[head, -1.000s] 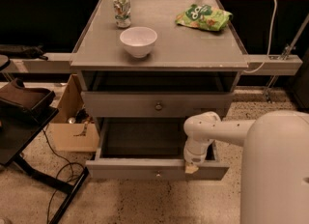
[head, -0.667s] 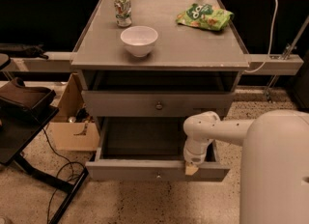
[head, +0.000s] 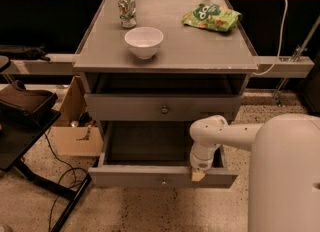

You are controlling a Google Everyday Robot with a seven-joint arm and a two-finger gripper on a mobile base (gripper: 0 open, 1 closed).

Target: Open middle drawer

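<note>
At the front wall of the middle drawer (head: 125, 177), right of its knob (head: 163, 181), the gripper (head: 198, 174) hangs from the white arm (head: 215, 132), touching or just above the rim. Whether it is spread or closed cannot be told. Compared with the 2 earlier views, nothing has visibly shifted: gripper and drawer keep the same places. The drawer stands pulled well out of the cabinet with its dark interior exposed, while the top drawer (head: 125, 107) above it is partly open. Judged from this, the opening is essentially done. What remains is probably only to lift the gripper clear without nudging the front back in. The 3rd, lowest drawer is hidden beneath the open one.

Cabinet top (head: 200, 51): 1 white bowl (head: 144, 41) near the front left, 1 drinks can (head: 127, 10) behind it, 1 green snack bag (head: 212, 17) at the rear right, all well apart.

Room: speckled floor (head: 150, 211); a cardboard box (head: 75, 138) just left of the cabinet; a black stand (head: 25, 111) farther left, with cables (head: 60, 176) on the floor; a white cable (head: 281, 31) at the right.
</note>
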